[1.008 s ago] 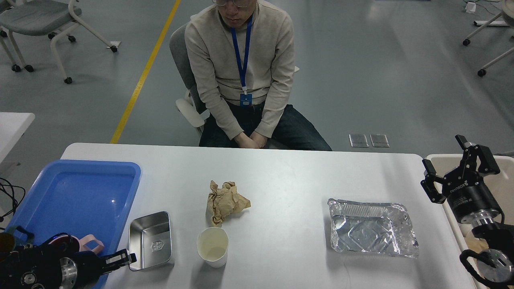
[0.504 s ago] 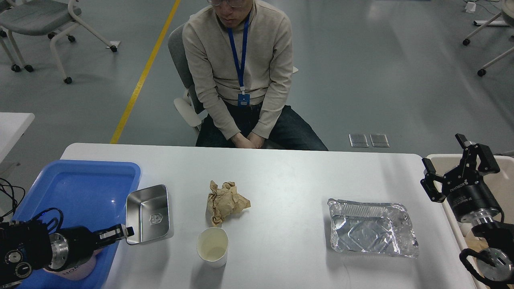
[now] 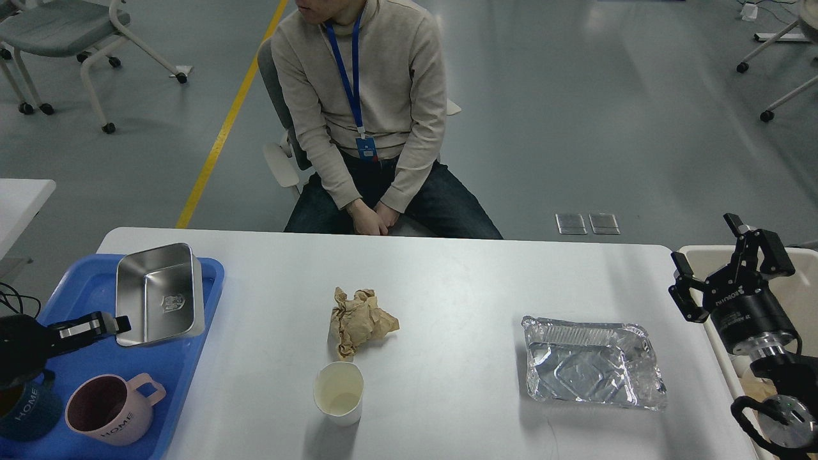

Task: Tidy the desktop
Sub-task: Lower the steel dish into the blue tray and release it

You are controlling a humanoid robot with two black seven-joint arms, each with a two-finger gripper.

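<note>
The white desktop [image 3: 447, 281] fills the lower view. On it lie a crumpled brown paper [image 3: 358, 321], a white paper cup [image 3: 338, 392] and a foil tray [image 3: 591, 362]. My left gripper [image 3: 115, 326] is shut on the left rim of a steel box [image 3: 160, 294] and holds it above the blue tray [image 3: 77, 358] at the left. My right gripper [image 3: 728, 268] is open and empty, raised above the table's right edge.
A pink mug [image 3: 105, 409] and a dark blue mug [image 3: 22, 412] stand in the blue tray. A beige bin [image 3: 802, 281] sits beside the table at the right. A person [image 3: 364, 108] sits behind the far edge. Chairs stand on the floor beyond.
My left gripper has lifted the steel box off the desktop and carried it left and away, over the blue tray. The person has leaned left. The right arm has not moved.
</note>
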